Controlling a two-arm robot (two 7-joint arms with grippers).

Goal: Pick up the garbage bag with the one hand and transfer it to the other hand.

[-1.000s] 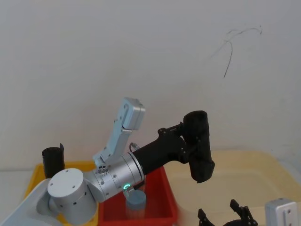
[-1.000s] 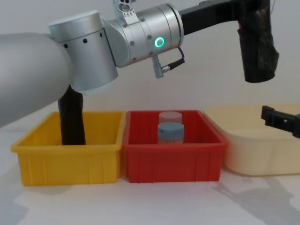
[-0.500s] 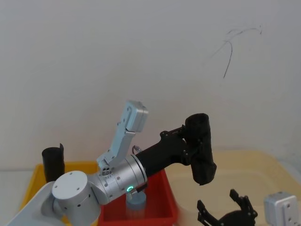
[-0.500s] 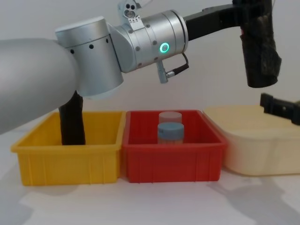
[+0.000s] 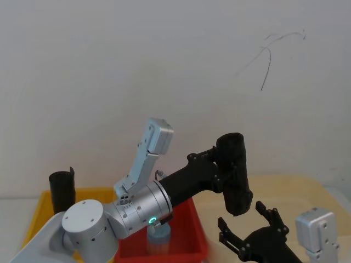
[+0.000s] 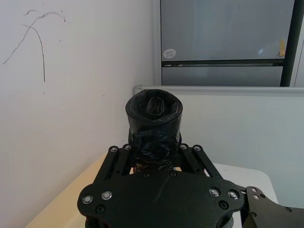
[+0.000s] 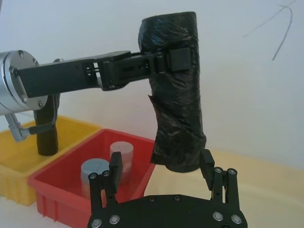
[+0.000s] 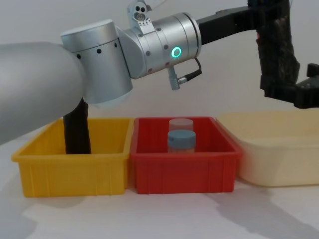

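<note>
The left arm [image 8: 50, 84] reaches in from 9 o'clock across the chest view. Down on the table, the cream tub [image 8: 269, 159] sits at 3 o'clock of the red bin [image 8: 182, 172], with the yellow bin [image 8: 70, 172] at its 9. High above the tub hangs the garbage bag [image 7: 175, 90], upright and pinched near its top by the one hand [image 7: 168, 59]. At the bag's 6 o'clock sits the other hand [image 5: 242, 218], its fingers spread to either side of the rounded lower end. I can't tell whether they touch it. I'd reckon the roll is light and soft, squashing under a squeeze, and its film a bit slick. The best hold looks to be across the thick lower half, clear of the upper pinch and not at the very tip.
</note>
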